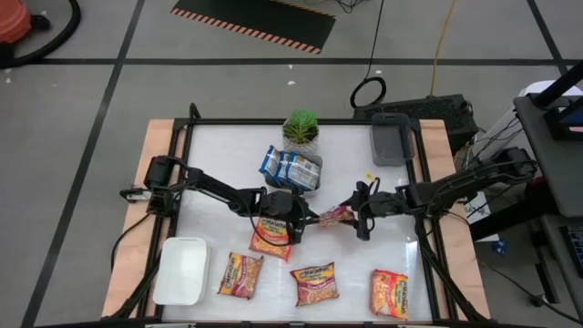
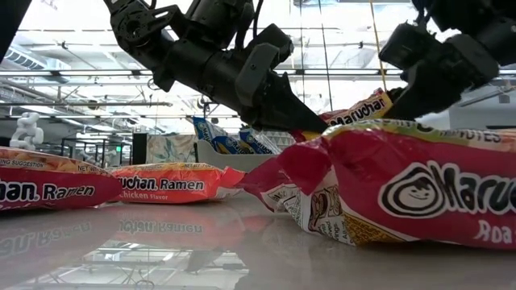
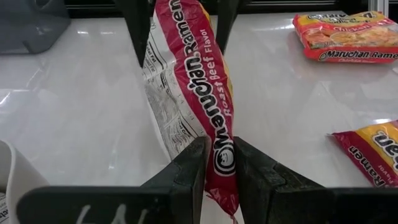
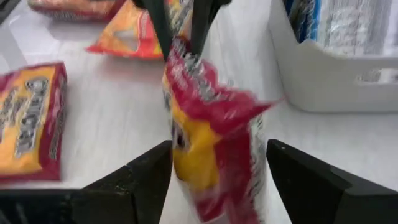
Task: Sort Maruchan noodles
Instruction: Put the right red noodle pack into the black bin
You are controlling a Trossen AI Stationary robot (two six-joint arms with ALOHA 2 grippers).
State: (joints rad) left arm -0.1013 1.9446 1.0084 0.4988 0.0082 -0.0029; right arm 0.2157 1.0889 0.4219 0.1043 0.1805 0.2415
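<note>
A pink-red Maruchan roast beef packet (image 1: pixel 332 217) hangs over the table's middle between my two grippers. My left gripper (image 3: pixel 221 155) is shut on its left end. My right gripper (image 4: pixel 217 168) is open, one finger on each side of the packet's right end (image 4: pixel 211 124); I cannot tell whether a finger touches it. Several orange-red packets lie flat toward the near edge (image 1: pixel 271 235) (image 1: pixel 240 273) (image 1: pixel 314 282) (image 1: pixel 389 292). Blue-white packets stand in a white bin (image 1: pixel 291 169). My left gripper pinches the packet's end, by the round logo (image 3: pixel 222 163), between its two fingers. The fingers come slanting down from the table's left. The packet stands on edge, its printed face to one side, and reaches away toward my right gripper, clear of the table.
A potted plant (image 1: pixel 301 132) stands behind the white bin. A grey tray (image 1: pixel 392 138) sits at the far right and a white tray (image 1: pixel 180 269) at the near left. Bare tabletop shows at the far left and between the near packets.
</note>
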